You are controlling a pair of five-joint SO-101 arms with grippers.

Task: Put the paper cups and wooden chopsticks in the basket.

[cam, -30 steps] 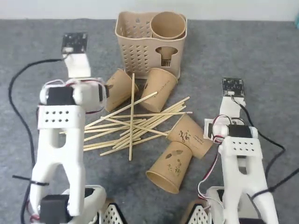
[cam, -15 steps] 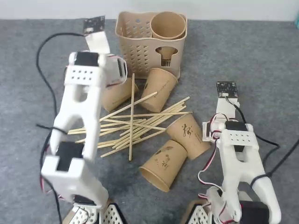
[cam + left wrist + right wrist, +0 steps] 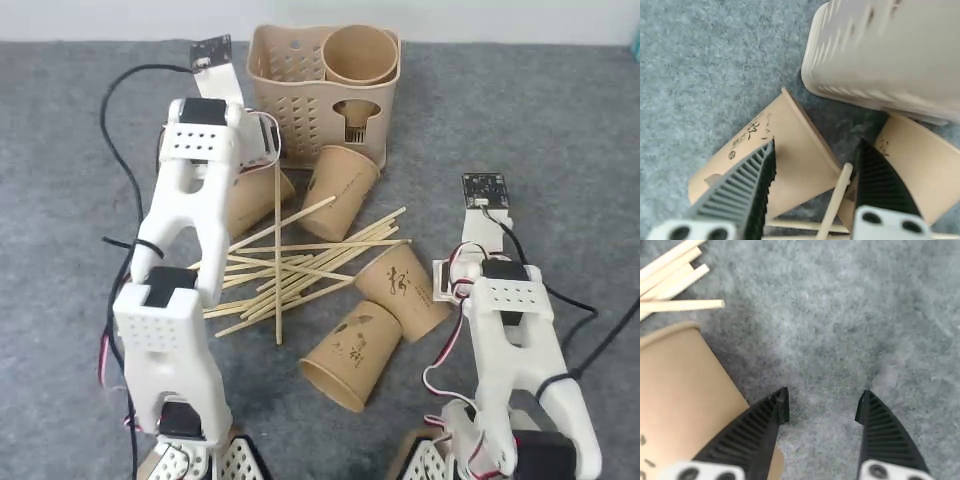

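**High view.** Your left arm has swung forward from the near-left of the table. It now reaches over the tipped cup lying just in front of the basket. One nested cup stands inside the basket already. The middle cup has not moved. The right-hand cup and the near cup have rolled a little beside your right arm. The chopsticks lie scattered on the carpet, with none in the basket.

**Left wrist view.** The left gripper has its jaws apart, straddling the end of a chopstick by the tipped cup, with the basket wall close beyond. This chopstick leans against that cup between the fingers, so you may pinch the cup along with it. The swing reads as lining up this chopstick for the next pick.

**Right wrist view.** The right gripper has its jaws apart and holds nothing. It hangs over bare carpet, with the right-hand cup just beside one finger.
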